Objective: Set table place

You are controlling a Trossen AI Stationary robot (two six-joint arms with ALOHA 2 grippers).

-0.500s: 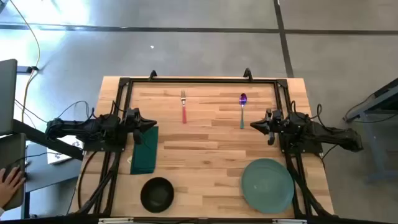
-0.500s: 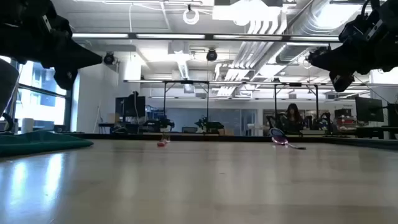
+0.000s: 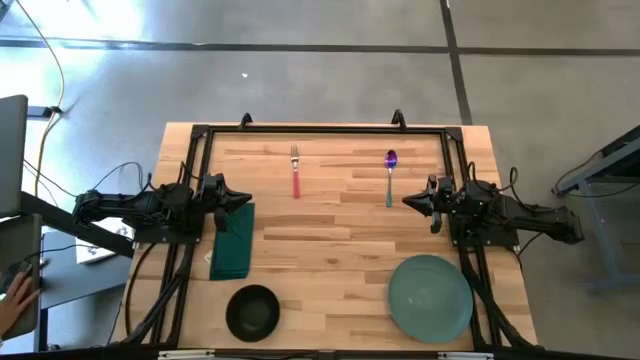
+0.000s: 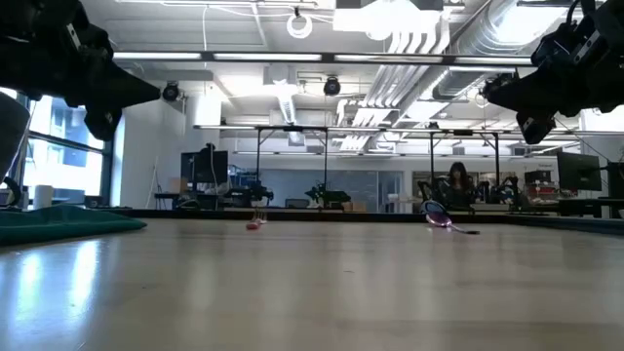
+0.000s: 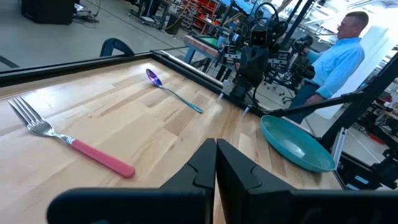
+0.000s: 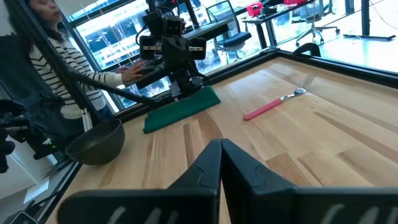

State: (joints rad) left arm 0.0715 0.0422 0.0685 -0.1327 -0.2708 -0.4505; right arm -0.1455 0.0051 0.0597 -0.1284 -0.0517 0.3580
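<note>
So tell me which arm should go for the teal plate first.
Right. The right gripper is on the teal plate's side of the table; the left gripper waits over the green napkin.

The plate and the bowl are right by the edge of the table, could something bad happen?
Maybe. The teal plate and dark bowl sit close to the table edge, so a clumsy nudge might push them off. The left claw, shut, hangs well above the green napkin and should clear it when moving. The fork and spoon lie flat, so they may slip when pinched.
</note>
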